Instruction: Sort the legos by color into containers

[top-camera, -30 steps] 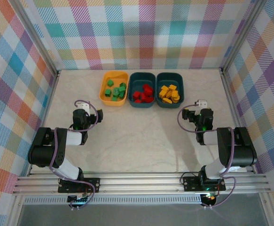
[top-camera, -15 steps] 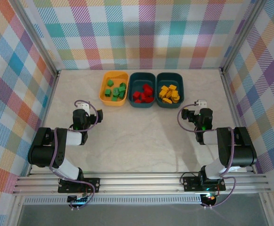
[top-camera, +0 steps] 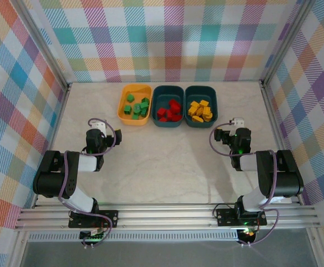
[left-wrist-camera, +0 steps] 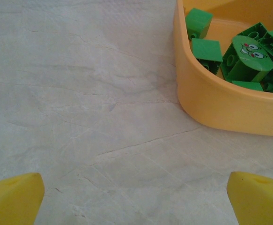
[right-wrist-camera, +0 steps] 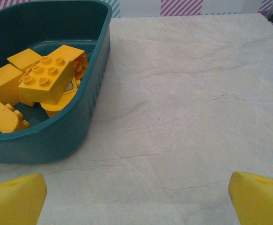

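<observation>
Three tubs sat in a row at the table's [top-camera: 167, 167] far side: an orange tub [top-camera: 134, 123] with green bricks [top-camera: 136, 107], a middle teal tub [top-camera: 167, 125] with red bricks [top-camera: 169, 110], and a right teal tub [top-camera: 202, 125] with yellow bricks [top-camera: 200, 110]. On the left wrist, the left gripper [left-wrist-camera: 136, 197] was spread wide and empty, with the orange tub ahead on the right. On the right wrist, the right gripper [right-wrist-camera: 136, 197] was likewise spread and empty, with the right teal tub ahead on the left.

Pale marbled tabletop [top-camera: 167, 167], plaid walls [top-camera: 167, 39], aluminium front rail [top-camera: 167, 214]
</observation>
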Tool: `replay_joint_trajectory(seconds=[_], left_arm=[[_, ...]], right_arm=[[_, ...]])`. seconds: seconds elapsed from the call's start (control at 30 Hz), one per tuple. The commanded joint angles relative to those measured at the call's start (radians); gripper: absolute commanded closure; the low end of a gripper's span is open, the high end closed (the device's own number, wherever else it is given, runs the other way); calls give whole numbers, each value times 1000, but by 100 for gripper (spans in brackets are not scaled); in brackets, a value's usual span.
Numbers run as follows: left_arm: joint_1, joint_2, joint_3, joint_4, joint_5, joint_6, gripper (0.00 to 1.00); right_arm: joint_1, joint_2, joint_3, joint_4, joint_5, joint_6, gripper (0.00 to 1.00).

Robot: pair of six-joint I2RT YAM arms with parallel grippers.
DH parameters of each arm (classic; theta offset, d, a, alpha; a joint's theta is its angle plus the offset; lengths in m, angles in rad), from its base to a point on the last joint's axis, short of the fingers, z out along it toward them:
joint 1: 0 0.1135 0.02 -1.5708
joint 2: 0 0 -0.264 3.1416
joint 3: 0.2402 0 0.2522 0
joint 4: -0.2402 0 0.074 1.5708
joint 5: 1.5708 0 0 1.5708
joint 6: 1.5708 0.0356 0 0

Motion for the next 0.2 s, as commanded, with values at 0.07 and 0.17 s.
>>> replay_joint_trajectory(seconds=[0.07,0.17], left_arm=[[-4,-3,11,-4,-6,15,0],[-5,-6,8,1,-7,17,0]], right_arm=[[0,-12,10,9,-10,8,0],[-1,-12,9,9,-12,8,0]])
